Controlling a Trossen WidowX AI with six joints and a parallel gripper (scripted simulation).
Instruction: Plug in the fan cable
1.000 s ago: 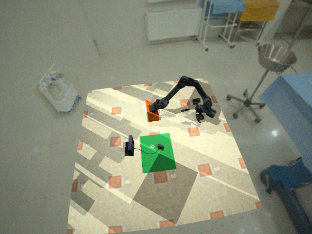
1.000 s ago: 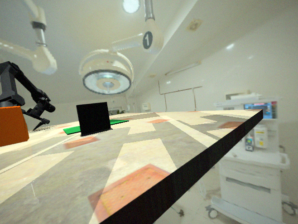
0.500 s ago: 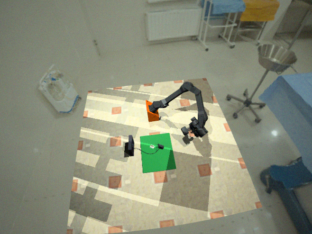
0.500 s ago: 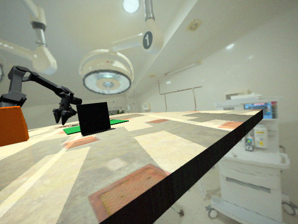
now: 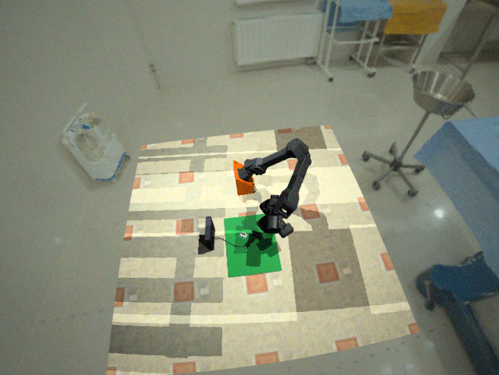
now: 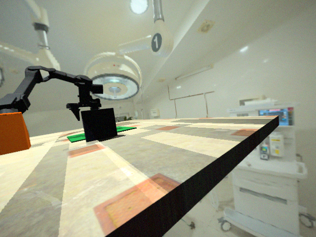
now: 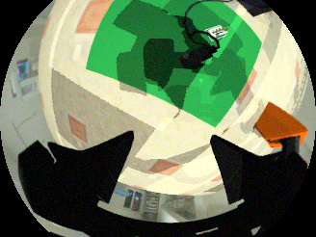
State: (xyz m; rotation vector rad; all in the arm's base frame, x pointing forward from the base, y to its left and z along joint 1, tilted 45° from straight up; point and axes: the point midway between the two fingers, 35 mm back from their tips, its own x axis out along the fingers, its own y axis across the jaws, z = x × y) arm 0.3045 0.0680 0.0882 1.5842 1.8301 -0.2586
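The green board lies flat. The small white four-pin header stands on it with its pins bare. The black plug lies on the board close beside the header, apart from it. Its thin cable runs to the black fan, which stands upright beside the board. My gripper is open and empty, above the board's edge and off the plug. In the exterior view the fan hides one fingertip.
The orange block stands at the arm's base, behind the board. The fan is a tall obstacle on the board's left in the top view. The arm's shadow darkens much of the board around the plug.
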